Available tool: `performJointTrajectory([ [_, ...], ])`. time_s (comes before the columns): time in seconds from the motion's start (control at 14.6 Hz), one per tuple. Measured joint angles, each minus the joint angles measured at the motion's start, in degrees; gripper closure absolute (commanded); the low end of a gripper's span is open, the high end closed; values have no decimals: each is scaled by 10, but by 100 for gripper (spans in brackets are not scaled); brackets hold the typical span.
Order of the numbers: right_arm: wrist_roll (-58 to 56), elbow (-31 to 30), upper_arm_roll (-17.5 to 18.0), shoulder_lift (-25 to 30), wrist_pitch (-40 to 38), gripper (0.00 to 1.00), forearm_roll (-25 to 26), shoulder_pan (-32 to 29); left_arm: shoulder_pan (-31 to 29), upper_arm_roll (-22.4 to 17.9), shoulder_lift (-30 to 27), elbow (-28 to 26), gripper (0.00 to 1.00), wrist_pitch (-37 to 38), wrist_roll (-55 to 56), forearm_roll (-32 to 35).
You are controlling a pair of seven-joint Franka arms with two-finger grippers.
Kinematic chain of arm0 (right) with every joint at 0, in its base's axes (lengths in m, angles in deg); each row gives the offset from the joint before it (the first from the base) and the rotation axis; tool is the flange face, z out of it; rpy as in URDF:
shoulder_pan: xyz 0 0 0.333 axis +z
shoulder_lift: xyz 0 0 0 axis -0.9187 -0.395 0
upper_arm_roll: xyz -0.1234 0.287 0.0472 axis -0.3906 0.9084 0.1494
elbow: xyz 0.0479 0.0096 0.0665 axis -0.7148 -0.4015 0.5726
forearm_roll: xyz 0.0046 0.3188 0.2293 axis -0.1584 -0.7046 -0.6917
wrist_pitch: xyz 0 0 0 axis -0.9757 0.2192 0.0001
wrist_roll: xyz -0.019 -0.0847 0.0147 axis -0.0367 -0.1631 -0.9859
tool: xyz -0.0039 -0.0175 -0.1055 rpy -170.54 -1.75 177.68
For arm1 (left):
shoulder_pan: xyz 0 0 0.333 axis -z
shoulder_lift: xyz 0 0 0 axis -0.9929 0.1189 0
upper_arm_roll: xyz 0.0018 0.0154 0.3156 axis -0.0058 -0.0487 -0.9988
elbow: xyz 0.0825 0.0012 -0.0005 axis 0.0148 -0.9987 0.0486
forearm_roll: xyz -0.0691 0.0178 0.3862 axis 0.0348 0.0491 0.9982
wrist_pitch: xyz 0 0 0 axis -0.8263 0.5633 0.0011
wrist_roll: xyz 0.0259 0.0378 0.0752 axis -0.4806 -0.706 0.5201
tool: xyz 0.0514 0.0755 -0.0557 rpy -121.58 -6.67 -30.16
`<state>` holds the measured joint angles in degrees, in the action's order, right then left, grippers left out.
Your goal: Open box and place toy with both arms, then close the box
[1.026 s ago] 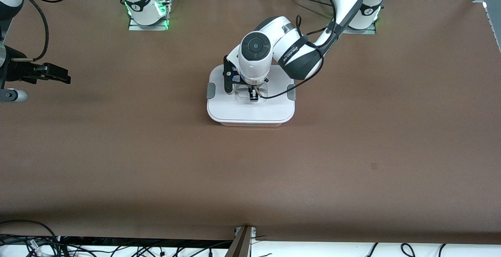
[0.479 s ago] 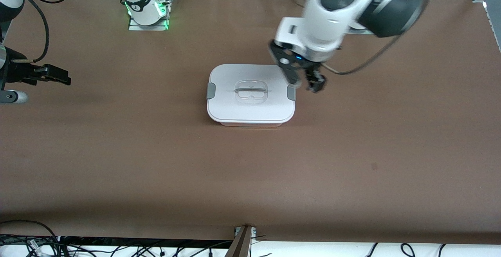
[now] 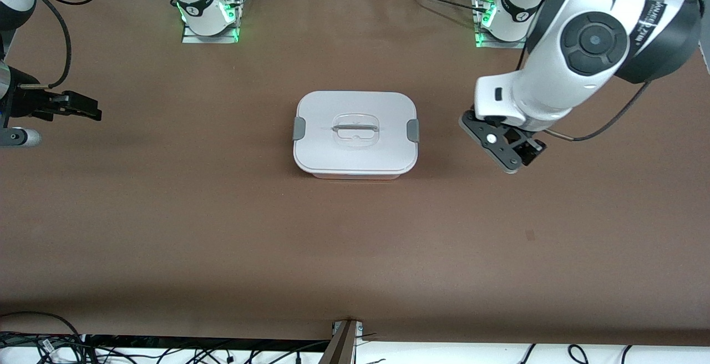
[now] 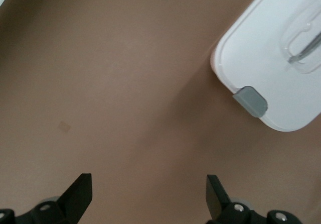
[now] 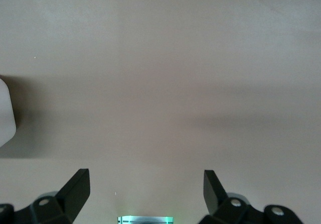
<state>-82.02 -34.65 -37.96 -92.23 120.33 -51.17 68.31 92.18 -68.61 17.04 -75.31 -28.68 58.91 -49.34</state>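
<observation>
The box (image 3: 355, 134) stands in the middle of the table with its white lid on, a grey clip (image 3: 412, 130) at each end and the clear handle (image 3: 355, 127) in the centre. The toy is out of view. My left gripper (image 3: 518, 160) is open and empty, in the air over bare table beside the box toward the left arm's end. The left wrist view shows its gripper (image 4: 148, 186) open, with the box (image 4: 271, 58) and one grey clip (image 4: 250, 101) off to one side. My right gripper (image 3: 95, 112) waits open and empty at the right arm's end, as its wrist view (image 5: 145, 181) shows.
The brown table top (image 3: 355, 242) stretches wide around the box. The arm bases (image 3: 208, 14) (image 3: 507, 14) with green lights stand along the table's edge farthest from the front camera. A white edge (image 5: 5, 113) shows at the border of the right wrist view.
My left gripper has let go of the lid's handle, risen and swung away from over the box toward the left arm's end of the table. The right arm has not moved.
</observation>
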Motion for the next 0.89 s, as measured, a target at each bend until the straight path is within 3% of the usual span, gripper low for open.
performJointTrajectory([
  [0.34, 0, 0, 0, 0, 0, 0, 0, 0, -42, -13, -4, 1, 0, -2, 133, 0],
  [0.55, 0, 0, 0, 0, 0, 0, 0, 0, -51, -68, -49, -17, 0, -27, 175, -25],
  [0.68, 0, 0, 0, 0, 0, 0, 0, 0, -54, -115, -110, -91, 0, -100, 178, -60],
  [0.89, 0, 0, 1, 0, 0, 0, 0, 0, -60, -141, -194, -207, 0, -148, 178, -68],
])
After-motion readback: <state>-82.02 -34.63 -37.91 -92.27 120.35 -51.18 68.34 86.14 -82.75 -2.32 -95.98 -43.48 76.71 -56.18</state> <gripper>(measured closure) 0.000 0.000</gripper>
